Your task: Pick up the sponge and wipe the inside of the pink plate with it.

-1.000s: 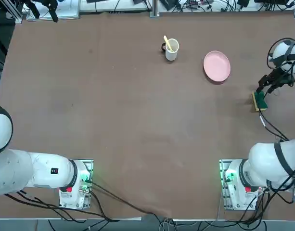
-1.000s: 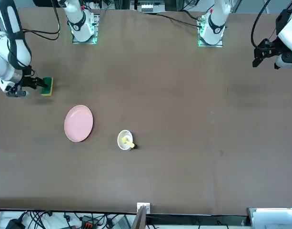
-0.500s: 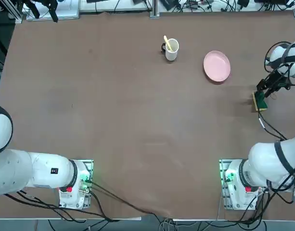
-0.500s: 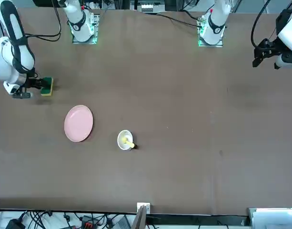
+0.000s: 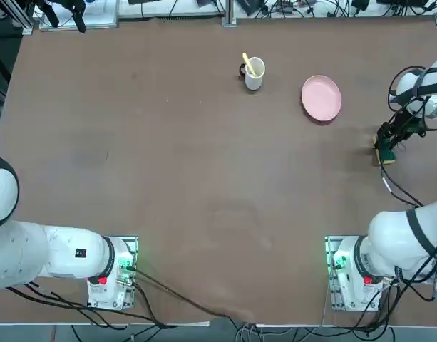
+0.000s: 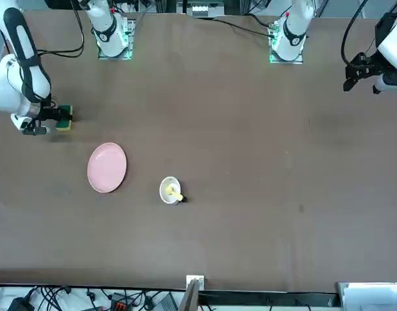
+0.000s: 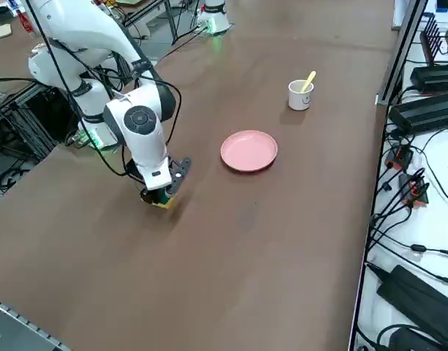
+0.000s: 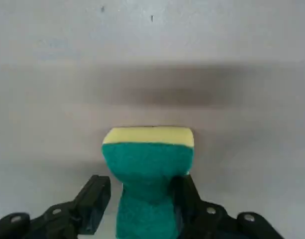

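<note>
Right hand (image 8: 142, 181) open around the sponge (image 8: 148, 164), right side of top view.
Pink plate (image 5: 321, 98) lies on the desk (image 5: 204, 178), upper right.

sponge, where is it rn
In the top view the sponge is far right on the table, between the fingers of the right tool, nearer the robot than the pink plate is.

Mug (image 5: 254, 73) L of plate (image 5: 321, 98); bare table (image 5: 284, 85) btwn, passable.
</note>
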Motion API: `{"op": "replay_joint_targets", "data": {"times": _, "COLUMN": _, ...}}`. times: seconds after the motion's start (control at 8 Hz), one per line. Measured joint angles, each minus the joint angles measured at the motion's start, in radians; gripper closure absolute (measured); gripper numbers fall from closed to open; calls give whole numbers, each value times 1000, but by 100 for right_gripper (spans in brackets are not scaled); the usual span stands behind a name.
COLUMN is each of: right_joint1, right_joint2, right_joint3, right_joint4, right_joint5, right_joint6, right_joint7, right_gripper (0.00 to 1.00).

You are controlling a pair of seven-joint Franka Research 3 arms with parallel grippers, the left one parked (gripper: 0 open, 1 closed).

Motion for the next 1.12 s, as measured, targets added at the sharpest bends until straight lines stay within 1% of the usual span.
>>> {"op": "replay_joint_targets", "data": {"times": 0.12, "right_joint1": 0, "right_joint2": 0, "right_joint3": 0, "right_joint4": 0, "right_joint5": 0, "right_joint6": 0, "right_joint7": -1, "right_gripper": 26}}
{"op": "replay_joint_targets", "data": {"times": 0.38, "right_joint1": -3, "right_joint2": 0, "right_joint3": 0, "right_joint4": 0, "right_joint5": 0, "right_joint6": 0, "right_joint7": -3, "right_gripper": 38}}
{"op": "replay_joint_targets", "data": {"times": 0.5, "right_joint1": -5, "right_joint2": 1, "right_joint3": -1, "right_joint4": 0, "right_joint5": 0, "right_joint6": 0, "right_joint7": -3, "right_gripper": 62}}
{"op": "replay_joint_targets", "data": {"times": 0.62, "right_joint1": -7, "right_joint2": 3, "right_joint3": -2, "right_joint4": 0, "right_joint5": 0, "right_joint6": 0, "right_joint7": -3, "right_gripper": 80}}
{"op": "replay_joint_targets", "data": {"times": 0.75, "right_joint1": -10, "right_joint2": 4, "right_joint3": -2, "right_joint4": 1, "right_joint5": 0, "right_joint6": 0, "right_joint7": -3, "right_gripper": 89}}
{"op": "replay_joint_targets", "data": {"times": 0.88, "right_joint1": -11, "right_joint2": 4, "right_joint3": -2, "right_joint4": 2, "right_joint5": 0, "right_joint6": 0, "right_joint7": -4, "right_gripper": 91}}
{"op": "replay_joint_targets", "data": {"times": 1.12, "right_joint1": -10, "right_joint2": -5, "right_joint3": -1, "right_joint4": 18, "right_joint5": 0, "right_joint6": -10, "right_joint7": -4, "right_gripper": 91}}
